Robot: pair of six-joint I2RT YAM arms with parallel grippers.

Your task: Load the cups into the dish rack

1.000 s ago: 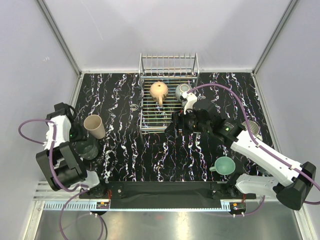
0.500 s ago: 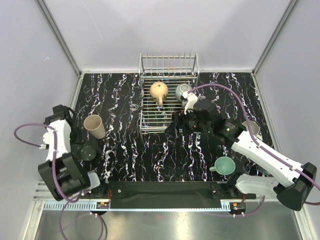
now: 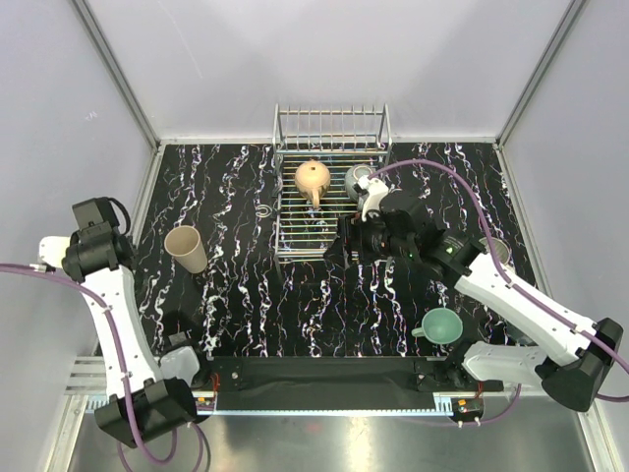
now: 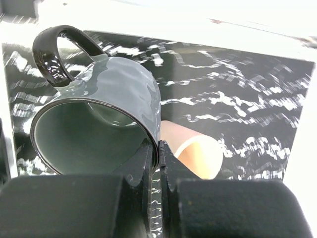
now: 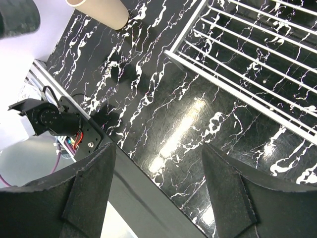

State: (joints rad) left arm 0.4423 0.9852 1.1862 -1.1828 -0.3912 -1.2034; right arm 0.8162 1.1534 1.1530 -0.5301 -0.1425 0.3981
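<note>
Grey-green glaze is all the left fingers (image 4: 147,161) hold: they pinch one thin rim wall of the mug (image 4: 116,94), aloft near the tabletop's (image 3: 256,295) left edge, with the beige cup (image 4: 198,153) below. I judge it could pivot or slip from so small a bite and drop onto that cup. The right fingers (image 5: 228,193) hang wide and empty beside the dish rack (image 3: 291,231) at the far edge. From above I cannot see the mug itself, and the right arm half covers a further cup (image 3: 499,258) at the right edge.

A tan teapot (image 3: 313,178) and grey cup (image 3: 360,180) sit in the dish rack (image 3: 295,228).
</note>
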